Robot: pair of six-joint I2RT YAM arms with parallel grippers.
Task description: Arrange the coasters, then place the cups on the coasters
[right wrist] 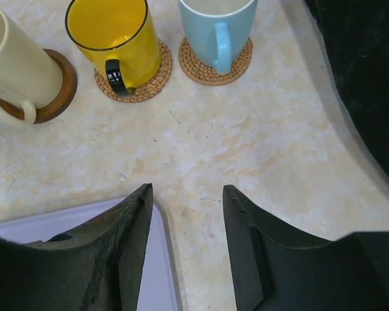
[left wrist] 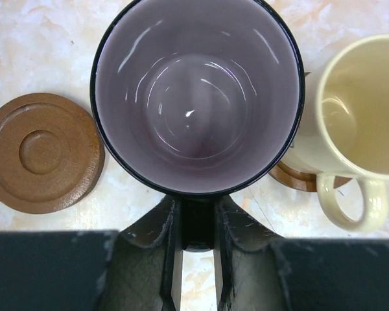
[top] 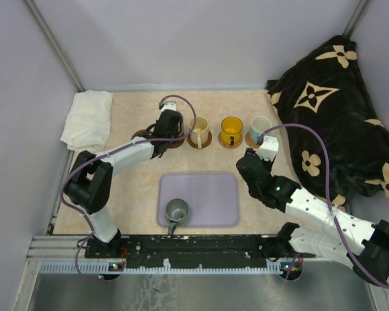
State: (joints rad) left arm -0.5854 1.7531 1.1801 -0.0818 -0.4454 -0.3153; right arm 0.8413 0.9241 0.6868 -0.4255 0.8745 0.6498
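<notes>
desk (top: 129, 188) rear row: bare coaster (left wrist: 44, 152) leftmost | three cups (top: 231, 129) on coasters (right wrist: 204, 76) right | tray (top: 207, 201) front, one cup (top: 177, 210) in it

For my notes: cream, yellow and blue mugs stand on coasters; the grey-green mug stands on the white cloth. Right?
No. The grey-green mug stands on the lavender tray, not the white cloth; the top external view shows it. The rest holds.

Purple mug (left wrist: 198, 97), cream mug (left wrist: 356, 110), yellow mug (right wrist: 117, 39), lavender tray (top: 207, 194).
</notes>
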